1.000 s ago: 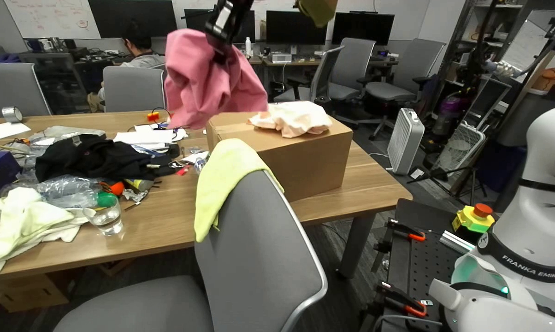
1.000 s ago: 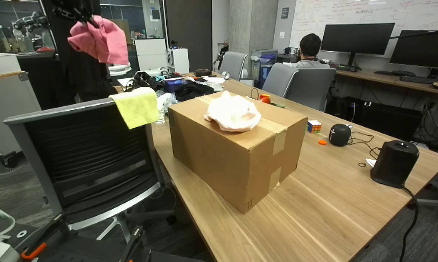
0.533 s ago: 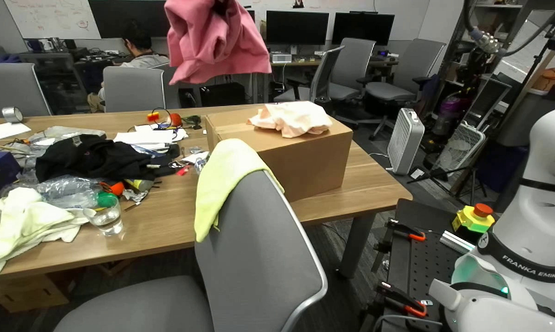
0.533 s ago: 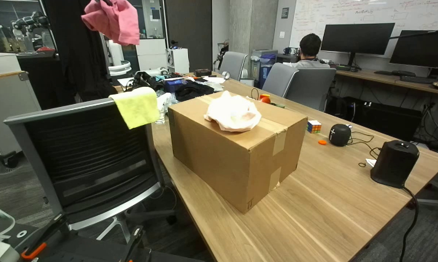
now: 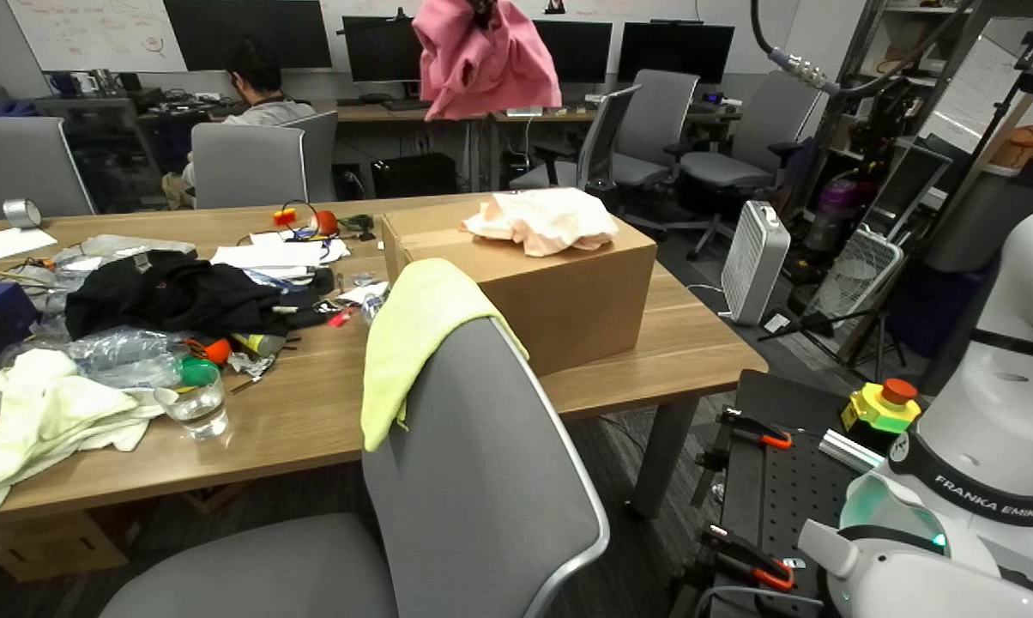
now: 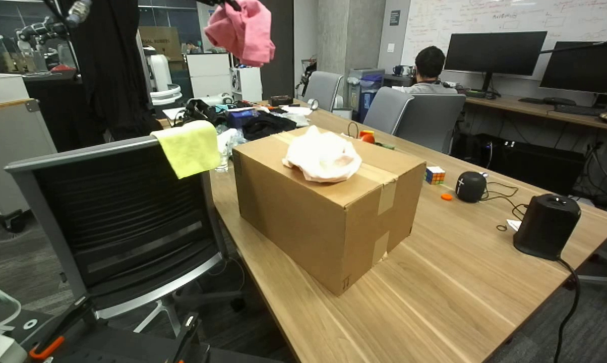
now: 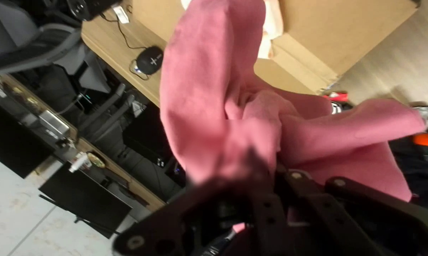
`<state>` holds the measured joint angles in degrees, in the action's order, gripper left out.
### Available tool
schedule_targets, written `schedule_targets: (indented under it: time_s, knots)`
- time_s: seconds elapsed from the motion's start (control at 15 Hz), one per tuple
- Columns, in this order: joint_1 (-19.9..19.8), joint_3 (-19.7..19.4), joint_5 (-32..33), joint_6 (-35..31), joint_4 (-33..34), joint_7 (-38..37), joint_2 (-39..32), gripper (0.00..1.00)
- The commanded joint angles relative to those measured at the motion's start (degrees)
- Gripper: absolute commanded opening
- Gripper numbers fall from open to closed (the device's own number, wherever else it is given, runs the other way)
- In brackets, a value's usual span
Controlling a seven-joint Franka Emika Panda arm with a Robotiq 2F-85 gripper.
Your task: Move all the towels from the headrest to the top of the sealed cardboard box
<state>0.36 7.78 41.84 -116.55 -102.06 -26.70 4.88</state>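
Office worktable [image 6: 434, 282], mid-transfer: we've got the pink towel [image 6: 245, 36] pinched in the gripper [image 6: 234, 5].
Left to right: yellow-green towel [image 6: 190, 149] draped over the headrest [image 6: 89, 152], still to move; pink hangs high, we guess so it won't drag; peach towel [image 6: 323, 157] crumpled on the sealed cardboard box [image 6: 293, 227], hogging mid-top, so we'd drop beside or over it; Rubik's cube [image 6: 434, 175], small black speaker [image 6: 470, 187] farther right, shouldn't block us.

One towel [image 6: 322, 155] lies on the box [image 6: 293, 222], on the table [image 6: 460, 282]; left of the box, in an exterior view, another towel [image 6: 190, 148] drapes over the headrest [image 6: 81, 153] (box-side end) — and a third towel [image 6: 244, 33] hangs higher, from the gripper [image 6: 234, 6].
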Motion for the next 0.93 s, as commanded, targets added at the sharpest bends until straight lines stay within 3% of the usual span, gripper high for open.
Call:
schedule_targets:
  time_s: [0.0, 0.53, 0.6, 0.73, 0.87]
  knots:
    - [-1.31, -2.96, 4.35, 3.79, 6.07, -4.80, -3.96, 0.03]
    - [-2.44, -8.31, 10.78, 9.52, 11.27, -13.64, -7.74, 0.05]
    - [-2.39, -8.58, 11.15, 10.07, 11.42, -13.93, -7.72, 0.31]
    - [-2.12, -8.69, 10.76, 11.14, 12.26, -14.30, -8.73, 0.39]
    - [-1.91, -8.62, 10.74, 11.53, 12.38, -14.40, -9.26, 0.55]
